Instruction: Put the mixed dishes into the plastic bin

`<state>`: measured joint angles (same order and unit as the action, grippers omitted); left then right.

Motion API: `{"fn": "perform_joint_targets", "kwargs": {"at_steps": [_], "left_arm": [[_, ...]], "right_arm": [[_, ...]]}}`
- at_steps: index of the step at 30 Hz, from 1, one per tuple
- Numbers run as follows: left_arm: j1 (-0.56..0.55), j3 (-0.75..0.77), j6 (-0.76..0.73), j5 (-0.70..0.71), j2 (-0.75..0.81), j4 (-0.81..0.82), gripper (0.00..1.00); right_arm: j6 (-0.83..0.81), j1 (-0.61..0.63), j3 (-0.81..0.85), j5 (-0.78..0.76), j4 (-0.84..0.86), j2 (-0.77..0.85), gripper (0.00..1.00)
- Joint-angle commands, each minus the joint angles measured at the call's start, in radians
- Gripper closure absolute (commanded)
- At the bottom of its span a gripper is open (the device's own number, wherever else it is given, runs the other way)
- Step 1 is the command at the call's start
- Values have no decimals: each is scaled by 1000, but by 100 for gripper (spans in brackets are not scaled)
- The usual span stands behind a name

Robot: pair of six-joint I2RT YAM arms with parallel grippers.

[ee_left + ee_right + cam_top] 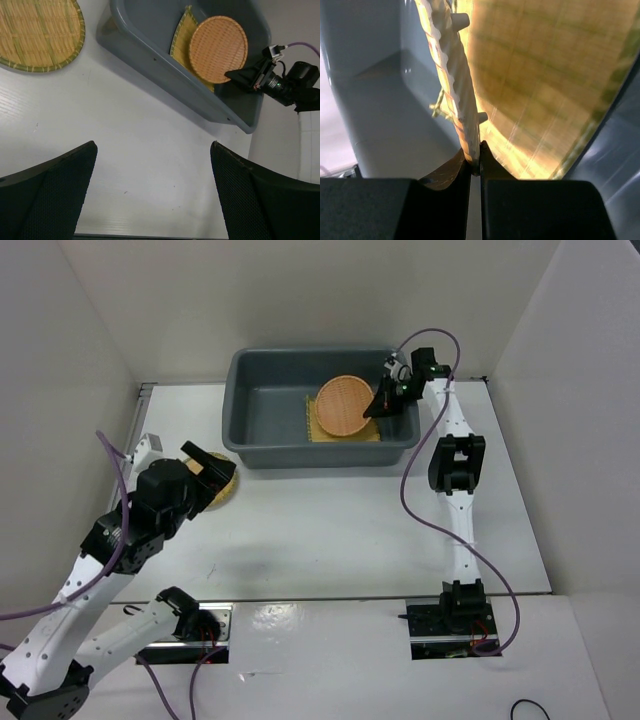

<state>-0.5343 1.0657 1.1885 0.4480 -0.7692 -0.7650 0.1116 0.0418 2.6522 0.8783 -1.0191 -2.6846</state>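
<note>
The dark grey plastic bin (pixel 255 420) stands at the back middle of the table. Inside it lies the yellow slatted mat (pixel 312 427), with the orange-brown woven disc (pixel 343 405) tilted above it. My right gripper (pixel 378 406) is shut on the disc's right rim; the right wrist view shows the rim (pixel 455 90) pinched between the fingers, the mat (pixel 545 90) below. The yellow-tan woven disc (pixel 226 490) lies on the table left of the bin, partly hidden by my left gripper (pixel 205 475), which is open and empty above it. No glass cups show.
White walls enclose the table on the left, back and right. In the left wrist view the yellow-tan disc (pixel 37 32) is at top left, the bin (pixel 150 55) beyond, with bare white table between the fingers.
</note>
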Motion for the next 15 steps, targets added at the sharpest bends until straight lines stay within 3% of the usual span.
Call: {"fn": "perform_joint_targets", "kwargs": {"at_steps": [1, 7, 8, 9, 13, 14, 15], "left_arm": [[5, -9, 19, 15, 24, 15, 0], [5, -46, -1, -3, 70, 46, 0], [5, -46, -1, -12, 82, 46, 0], [5, -58, -1, -12, 82, 46, 0], [5, -79, 32, -22, 120, 37, 0], [5, -79, 33, -22, 137, 36, 0], [5, -91, 33, -22, 151, 36, 0]], "right_arm": [[3, 9, -81, 31, -24, 104, 92], [-15, 29, -77, -27, -4, 104, 87], [-15, 29, -66, -38, -4, 104, 73], [-15, 29, -66, -38, -4, 104, 66], [-26, 29, -57, -96, -4, 104, 61], [-26, 29, -57, -96, -4, 104, 52], [-26, 29, -45, -110, -4, 104, 52]]}}
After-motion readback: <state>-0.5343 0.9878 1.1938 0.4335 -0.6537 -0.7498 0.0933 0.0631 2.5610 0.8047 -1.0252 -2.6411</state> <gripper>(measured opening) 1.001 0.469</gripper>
